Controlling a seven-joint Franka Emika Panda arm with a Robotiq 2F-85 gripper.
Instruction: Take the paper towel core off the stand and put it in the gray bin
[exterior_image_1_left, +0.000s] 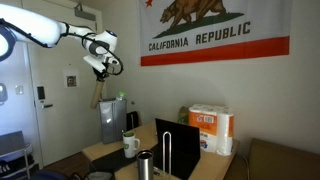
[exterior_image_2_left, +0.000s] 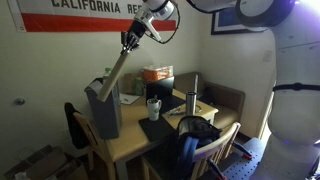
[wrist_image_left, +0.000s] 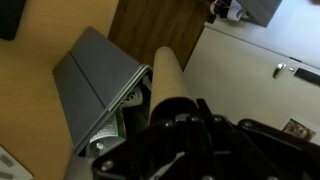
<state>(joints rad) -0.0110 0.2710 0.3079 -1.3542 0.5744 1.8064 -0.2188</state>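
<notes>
My gripper (exterior_image_1_left: 100, 66) is shut on the upper end of the paper towel core (exterior_image_1_left: 97, 88), a tan cardboard tube, and holds it tilted in the air. The tube's lower end hangs near the open top of the gray bin (exterior_image_1_left: 112, 122). In an exterior view the gripper (exterior_image_2_left: 130, 40) holds the core (exterior_image_2_left: 118, 68) slanting down toward the bin (exterior_image_2_left: 103, 112). In the wrist view the core (wrist_image_left: 166, 78) points from the gripper (wrist_image_left: 176, 112) past the bin's opening (wrist_image_left: 92, 72), toward the floor beside it. The thin silver wire stand (exterior_image_1_left: 166, 148) stands bare on the table.
The wooden table (exterior_image_1_left: 108, 152) carries a black laptop (exterior_image_1_left: 183, 150), a packaged paper towel pack (exterior_image_1_left: 212, 128), a white mug (exterior_image_1_left: 131, 146) and a steel tumbler (exterior_image_1_left: 146, 165). Chairs (exterior_image_2_left: 205, 145) stand around the table. A door and wall lie behind the bin.
</notes>
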